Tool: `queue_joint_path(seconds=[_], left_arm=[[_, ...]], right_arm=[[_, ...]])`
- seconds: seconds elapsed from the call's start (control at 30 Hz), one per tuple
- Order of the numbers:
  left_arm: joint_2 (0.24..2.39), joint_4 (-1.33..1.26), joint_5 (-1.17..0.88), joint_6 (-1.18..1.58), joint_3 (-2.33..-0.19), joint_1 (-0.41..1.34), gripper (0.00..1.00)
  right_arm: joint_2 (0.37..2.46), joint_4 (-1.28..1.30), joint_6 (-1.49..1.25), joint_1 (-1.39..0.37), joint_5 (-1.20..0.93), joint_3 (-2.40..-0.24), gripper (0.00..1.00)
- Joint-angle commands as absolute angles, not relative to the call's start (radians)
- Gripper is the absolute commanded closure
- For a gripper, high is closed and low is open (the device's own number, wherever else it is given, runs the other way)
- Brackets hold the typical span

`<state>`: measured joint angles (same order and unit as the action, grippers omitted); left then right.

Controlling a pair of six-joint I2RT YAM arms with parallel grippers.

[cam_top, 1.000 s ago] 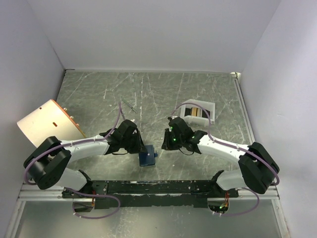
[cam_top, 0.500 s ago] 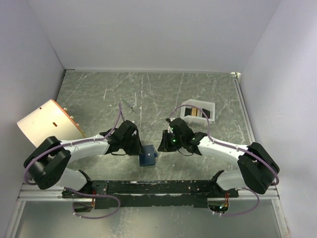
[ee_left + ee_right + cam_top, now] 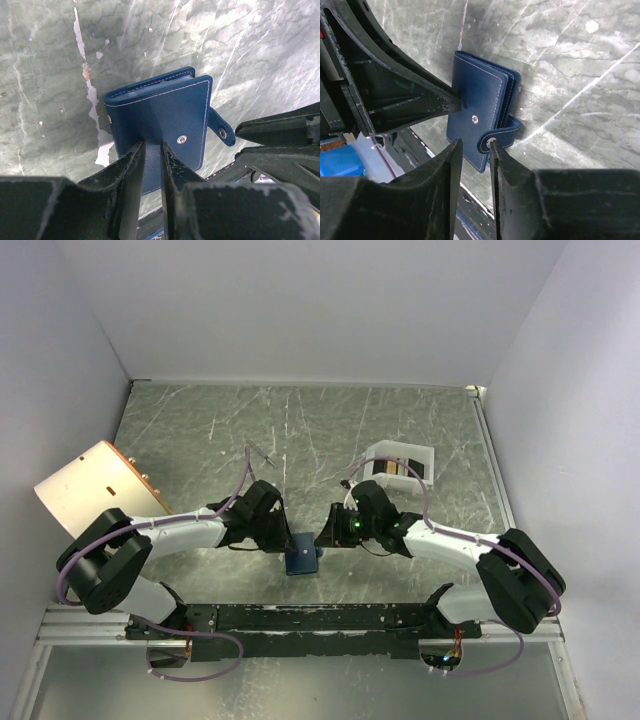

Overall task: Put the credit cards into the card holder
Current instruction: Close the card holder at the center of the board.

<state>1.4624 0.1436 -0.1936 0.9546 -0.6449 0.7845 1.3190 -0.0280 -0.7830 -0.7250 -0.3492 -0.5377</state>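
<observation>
A small dark blue card holder (image 3: 301,559) sits at the lower centre of the overhead view, between the two arms and close to their mounting rail. It is folded shut, with pale stitching along its edges. Its snap tab (image 3: 222,133) hangs loose off one side, unfastened from the metal stud on the cover.

In the left wrist view the card holder (image 3: 165,115) fills the middle of the frame. The left gripper (image 3: 152,146) comes up from the bottom edge, and its two black fingers stand slightly apart, with their tips at the middle of the cover.

In the right wrist view the card holder (image 3: 480,105) is at centre, with the layered pocket edges showing along its right side. The right gripper (image 3: 475,145) reaches in from the bottom of that frame. Its jaws stand a little apart, and the loose tab ends just at the tip of the right-hand finger. The tab is beside that tip, not clamped between the jaws. From overhead, this right gripper (image 3: 325,537) meets the card holder from the right, and the left gripper (image 3: 283,540) from the left.

Further out, right of centre in the overhead view, is a white tray (image 3: 423,453). It holds the credit cards (image 3: 392,466), seen as tan and dark strips. A cream board-like object (image 3: 95,490) leans at the left edge. Everything rests on a grey-green marbled table (image 3: 200,430).
</observation>
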Motion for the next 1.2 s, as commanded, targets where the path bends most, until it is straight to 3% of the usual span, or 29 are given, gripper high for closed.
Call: queue_joint_path(seconds=[0.0,0.5,0.8,1.17], left_arm=[[1.483,0.203,-0.171,0.947,-0.634,0.794,0.69],[1.511,0.208,-0.182,0.953,-0.658,0.798,0.69],[1.515,0.102,-0.252,0.993,-0.644,0.798,0.71],[1.527,0.160,-0.199,0.996,-0.661,0.799,0.71]], right_arm=[[1.346,-0.145,-0.830,-0.708,-0.426,-0.517,0.69],[1.370,-0.182,-0.852,-0.708,-0.443,-0.504,0.51],[1.336,-0.126,-0.822,-0.689,-0.416,-0.498,0.60],[1.350,-0.129,-0.818,-0.676,-0.421,-0.478,0.56]])
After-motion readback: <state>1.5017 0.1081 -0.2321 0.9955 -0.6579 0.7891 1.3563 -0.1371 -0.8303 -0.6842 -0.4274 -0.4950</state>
